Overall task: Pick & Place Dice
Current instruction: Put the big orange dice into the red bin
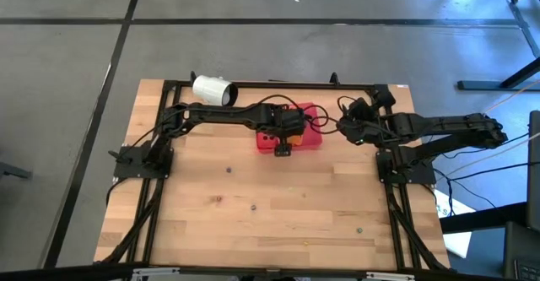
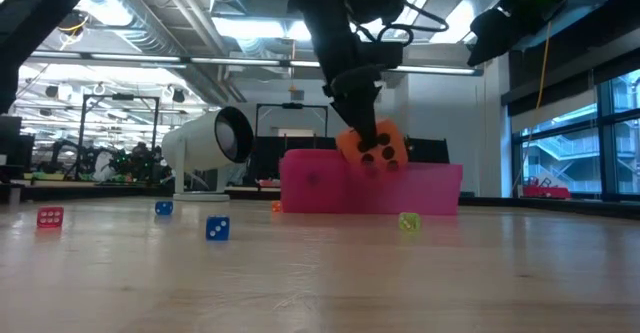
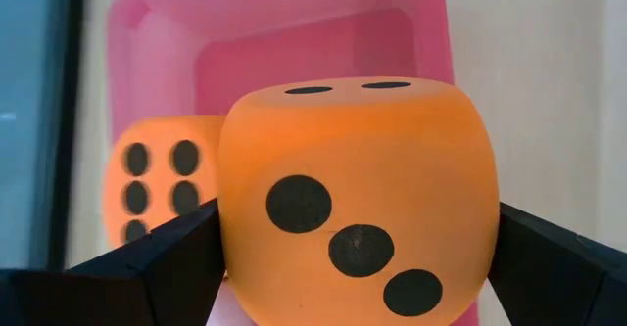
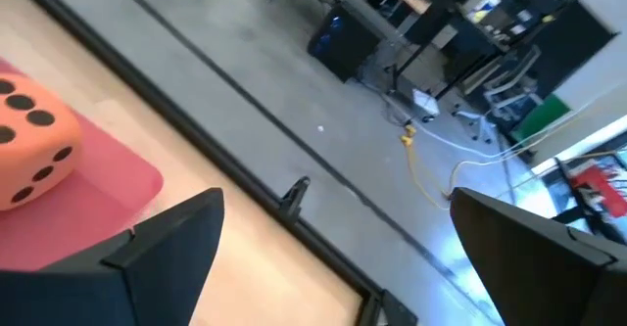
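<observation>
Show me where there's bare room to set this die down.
Crowded: the pink tray, where the left gripper holds an orange die beside another orange die. Free: the wooden table on the near side of the tray, between both arm bases, apart from scattered tiny dice.

Two orange dice are showing at one pink tray [image 3: 147, 32]: one [image 3: 358, 199] is sitting gripped between the left hand's fingers, the other [image 3: 157, 184] is lying inside the tray. One white lamp [image 2: 205, 143] is standing beside the tray. Five tiny dice are resting on the desk [image 2: 320, 283] near the tray: one red [image 2: 50, 216], two blue [image 2: 217, 229] [image 2: 163, 208], one yellow-green [image 2: 409, 221], one orange.
</observation>
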### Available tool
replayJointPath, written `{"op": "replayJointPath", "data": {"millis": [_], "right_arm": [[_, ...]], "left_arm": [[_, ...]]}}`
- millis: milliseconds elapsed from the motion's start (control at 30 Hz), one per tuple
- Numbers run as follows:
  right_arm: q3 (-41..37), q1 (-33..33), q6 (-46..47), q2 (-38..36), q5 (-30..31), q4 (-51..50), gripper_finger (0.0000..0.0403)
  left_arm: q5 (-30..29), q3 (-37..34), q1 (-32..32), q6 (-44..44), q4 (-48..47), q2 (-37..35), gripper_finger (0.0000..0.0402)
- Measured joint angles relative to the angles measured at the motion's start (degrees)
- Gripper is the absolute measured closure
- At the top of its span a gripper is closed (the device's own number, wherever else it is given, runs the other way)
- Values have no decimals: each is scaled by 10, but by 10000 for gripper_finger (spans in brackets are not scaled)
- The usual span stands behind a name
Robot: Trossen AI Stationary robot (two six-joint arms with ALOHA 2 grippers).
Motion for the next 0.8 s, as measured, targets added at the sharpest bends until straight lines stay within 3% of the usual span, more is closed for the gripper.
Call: {"op": "replayJointPath", "data": {"millis": [100, 567, 800], "right_arm": [[0, 0, 0, 0, -18, 6, 7], [0, 0, 22, 13, -59, 66, 7], [0, -1, 20, 41, -9, 76, 7]], "left_arm": [[18, 0, 1, -1, -15, 0, 25], [-5, -1, 8, 2, -90, 0, 25], [-3, -21, 8, 2, -93, 0, 25]]}}
